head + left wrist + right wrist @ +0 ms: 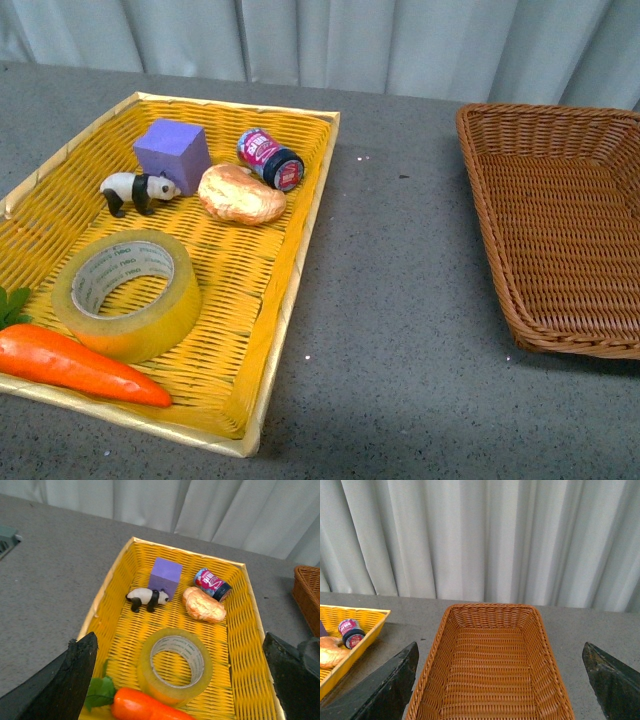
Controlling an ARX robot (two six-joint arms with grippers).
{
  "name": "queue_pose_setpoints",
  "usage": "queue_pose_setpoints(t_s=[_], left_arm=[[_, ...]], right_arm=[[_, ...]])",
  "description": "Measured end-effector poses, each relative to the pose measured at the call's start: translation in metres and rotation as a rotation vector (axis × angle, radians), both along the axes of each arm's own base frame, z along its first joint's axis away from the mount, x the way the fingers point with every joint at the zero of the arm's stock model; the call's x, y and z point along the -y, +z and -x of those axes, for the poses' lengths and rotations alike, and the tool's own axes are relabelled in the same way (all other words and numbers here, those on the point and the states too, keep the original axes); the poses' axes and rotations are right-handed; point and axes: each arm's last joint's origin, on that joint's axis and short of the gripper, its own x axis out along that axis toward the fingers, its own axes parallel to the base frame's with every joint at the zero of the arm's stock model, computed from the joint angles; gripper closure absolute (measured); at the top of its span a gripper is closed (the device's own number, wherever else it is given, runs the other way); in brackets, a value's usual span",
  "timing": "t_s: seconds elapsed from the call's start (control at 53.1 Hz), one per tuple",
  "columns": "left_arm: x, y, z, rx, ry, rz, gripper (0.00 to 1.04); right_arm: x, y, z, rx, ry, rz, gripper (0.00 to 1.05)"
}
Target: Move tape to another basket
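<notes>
The tape (127,292), a yellowish translucent roll with a white core, lies flat in the front part of the yellow woven tray (300,225). It also shows in the left wrist view (175,665). The brown wicker basket (560,225) stands at the right with nothing in it; it fills the right wrist view (490,665). My left gripper (180,690) is open above the tray, its fingers (65,680) wide on either side of the tape. My right gripper (500,690) is open above the brown basket. Neither gripper shows in the front view.
In the yellow tray lie an orange carrot (70,365) at the front, a toy panda (138,190), a purple cube (173,152), a bread roll (240,195) and a small can (270,160). Grey tabletop (400,280) separates tray and basket. Curtains hang behind.
</notes>
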Motion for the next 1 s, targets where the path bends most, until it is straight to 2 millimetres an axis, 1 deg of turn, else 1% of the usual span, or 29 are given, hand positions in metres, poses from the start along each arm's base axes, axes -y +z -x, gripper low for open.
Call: queue_pose_setpoints(t_s=[0.057, 0.113, 0.207, 0.264, 0.32, 0.452, 0.603, 0.716, 0.999], left_arm=[[0.001, -0.002, -0.013, -0.025, -0.007, 0.015, 0.07], [0.002, -0.011, -0.035, -0.091, -0.003, 0.035, 0.07], [0.004, -0.034, -0.069, -0.241, 0.018, 0.055, 0.07], [0.005, -0.05, -0.084, -0.327, 0.026, 0.059, 0.07], [0.006, -0.061, -0.093, -0.378, 0.038, 0.056, 0.07], [0.004, -0.074, -0.105, -0.431, 0.064, 0.048, 0.07], [0.006, -0.088, -0.11, -0.478, 0.06, 0.007, 0.07], [0.007, -0.099, -0.119, -0.506, 0.076, -0.014, 0.07], [0.004, -0.116, -0.129, -0.549, 0.111, -0.026, 0.07]], right_arm=[[0.0, 0.0, 0.0, 0.0, 0.0, 0.0, 0.09], [0.0, 0.0, 0.0, 0.0, 0.0, 0.0, 0.09], [0.0, 0.0, 0.0, 0.0, 0.0, 0.0, 0.09], [0.0, 0.0, 0.0, 0.0, 0.0, 0.0, 0.09], [0.0, 0.0, 0.0, 0.0, 0.0, 0.0, 0.09], [0.0, 0.0, 0.0, 0.0, 0.0, 0.0, 0.09], [0.0, 0.0, 0.0, 0.0, 0.0, 0.0, 0.09], [0.0, 0.0, 0.0, 0.0, 0.0, 0.0, 0.09], [0.0, 0.0, 0.0, 0.0, 0.0, 0.0, 0.09]])
